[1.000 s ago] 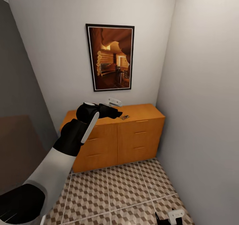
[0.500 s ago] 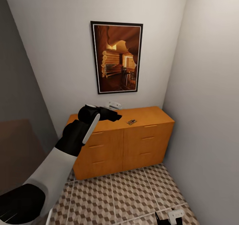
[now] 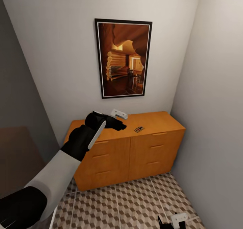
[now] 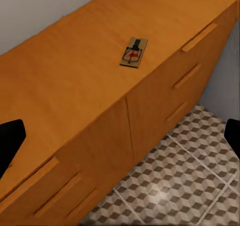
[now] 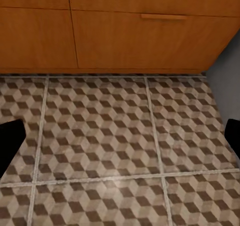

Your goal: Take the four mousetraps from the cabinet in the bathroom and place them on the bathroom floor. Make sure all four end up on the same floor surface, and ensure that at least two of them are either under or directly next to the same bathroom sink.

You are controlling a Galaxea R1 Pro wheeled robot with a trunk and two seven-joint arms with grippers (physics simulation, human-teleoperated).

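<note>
One mousetrap point(image 3: 138, 129), a small tan board with dark wire and a red mark, lies flat on top of the orange-brown cabinet point(image 3: 148, 154), right of its middle. My left gripper point(image 3: 122, 120) hovers over the cabinet top just left of the trap, apart from it. In the left wrist view the mousetrap point(image 4: 134, 51) lies ahead of the open left gripper point(image 4: 120, 136), whose fingertips hold nothing. My right gripper point(image 3: 171, 222) hangs low over the bathroom floor point(image 3: 135, 202). The right wrist view shows the right gripper point(image 5: 120, 136) open above the cube-patterned tiles point(image 5: 110, 136).
The cabinet stands in a narrow corner, with a white wall point(image 3: 216, 121) close on its right and a framed picture point(image 3: 123, 58) on the back wall above it. A grey panel point(image 3: 17, 104) bounds the left side. Drawer fronts point(image 5: 150, 31) face the right gripper.
The whole view has shifted as the camera moved closer, so the cabinet looks larger. My left gripper stays over the cabinet top, and its gap to the mousetrap looks slightly wider.
</note>
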